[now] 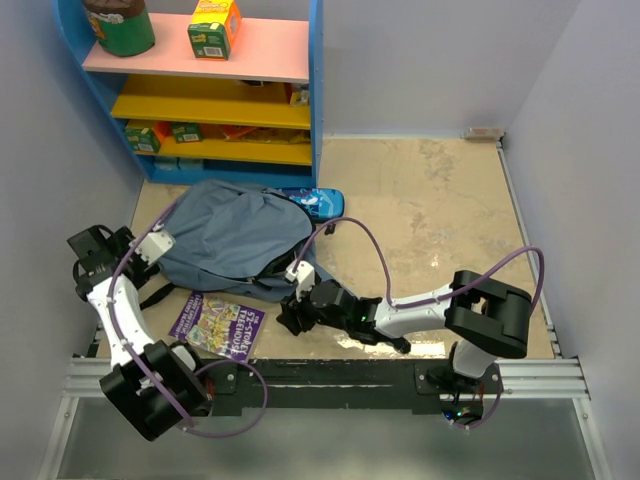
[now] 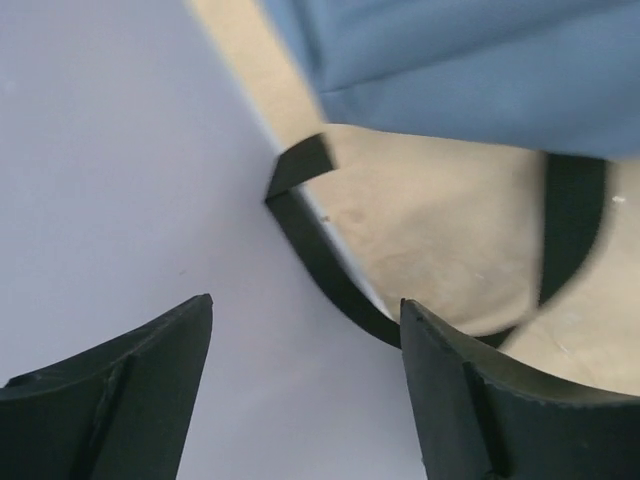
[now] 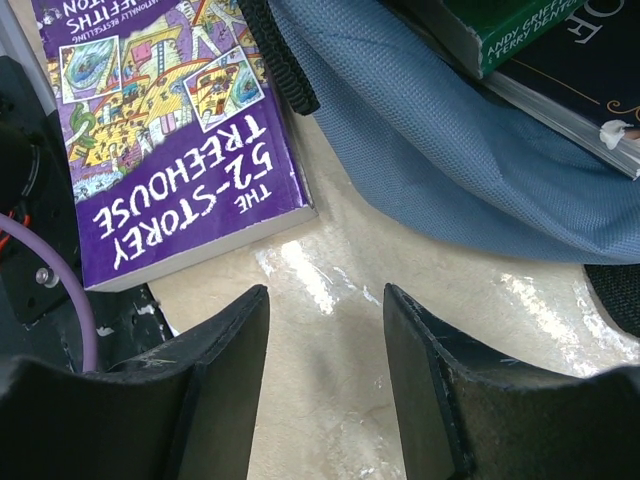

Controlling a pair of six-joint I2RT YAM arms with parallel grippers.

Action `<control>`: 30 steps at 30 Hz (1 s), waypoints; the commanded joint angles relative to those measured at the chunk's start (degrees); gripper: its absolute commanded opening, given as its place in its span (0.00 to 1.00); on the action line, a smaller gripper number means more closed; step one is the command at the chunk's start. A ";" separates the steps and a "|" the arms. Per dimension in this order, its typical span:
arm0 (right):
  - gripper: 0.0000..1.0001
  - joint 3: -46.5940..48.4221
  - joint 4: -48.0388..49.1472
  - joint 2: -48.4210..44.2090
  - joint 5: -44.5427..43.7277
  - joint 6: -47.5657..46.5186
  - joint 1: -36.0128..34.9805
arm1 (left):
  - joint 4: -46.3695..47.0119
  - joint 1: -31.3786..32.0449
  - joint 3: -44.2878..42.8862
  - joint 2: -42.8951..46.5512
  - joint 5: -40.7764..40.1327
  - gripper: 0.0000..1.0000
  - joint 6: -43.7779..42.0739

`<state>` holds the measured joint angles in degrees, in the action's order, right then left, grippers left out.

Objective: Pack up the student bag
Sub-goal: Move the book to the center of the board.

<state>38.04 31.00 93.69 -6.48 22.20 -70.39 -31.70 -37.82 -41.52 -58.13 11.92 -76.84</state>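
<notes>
The student bag (image 1: 235, 240), slate-blue fabric, lies on the floor in front of the shelf, its black strap (image 2: 320, 260) looping out beside the wall. My left gripper (image 1: 100, 255) stands open by the left wall, short of the bag (image 2: 480, 70), with nothing between its fingers (image 2: 150, 380). A purple book (image 1: 215, 328), "The 52-Storey Treehouse" (image 3: 170, 130), lies flat at the bag's near edge. My right gripper (image 1: 290, 315) is open low over bare floor (image 3: 325, 295), right of the book and just below the bag's edge (image 3: 450, 150). Two books (image 3: 560, 60) show in the bag's mouth.
A blue shelf unit (image 1: 200, 90) with boxes and a can stands at the back left. A dark-blue pencil case (image 1: 315, 200) lies behind the bag. Grey walls close in on both sides, and a metal rail (image 1: 330, 375) runs along the near edge.
</notes>
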 commanded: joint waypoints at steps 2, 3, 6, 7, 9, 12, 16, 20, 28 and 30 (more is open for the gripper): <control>0.52 2.48 -0.42 -0.97 -0.81 -0.75 0.17 | -25.02 -2.34 -4.10 3.19 11.45 0.77 -17.17; 0.52 2.39 -0.42 -0.97 -0.81 -0.66 0.17 | -27.25 -2.34 -3.58 3.54 11.37 0.77 -22.25; 0.51 2.21 -0.24 -0.70 -0.81 -0.49 0.17 | -37.09 -2.26 -1.91 4.51 12.33 0.75 -31.75; 0.51 2.30 -0.24 -0.53 -0.81 -0.40 0.17 | -38.85 -2.25 -1.38 4.86 12.60 0.74 -33.71; 0.51 2.30 -0.33 -0.44 -0.90 -0.31 0.17 | -40.89 -2.17 1.60 6.27 12.08 0.66 -38.62; 0.50 2.30 -0.42 -0.79 -1.17 -0.22 0.08 | -37.21 -2.17 6.70 7.94 8.75 0.51 -41.19; 0.50 2.21 0.02 -0.62 -1.61 0.30 0.17 | -32.82 -2.08 11.88 8.12 6.27 0.39 -43.04; 0.50 2.56 0.63 0.00 -1.34 0.92 0.17 | -25.54 -1.99 14.09 7.51 8.29 0.37 -43.48; 0.50 2.56 0.37 -0.88 -1.78 1.09 0.17 | -20.68 3.61 15.06 5.03 13.38 0.38 -41.12; 0.51 2.48 0.72 -0.97 -1.43 1.18 0.17 | -20.77 6.87 15.76 6.27 14.97 0.38 -39.53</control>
<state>38.57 30.17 93.69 -6.66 22.68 -70.39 -53.30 -36.14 -27.07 -53.93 20.97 -112.22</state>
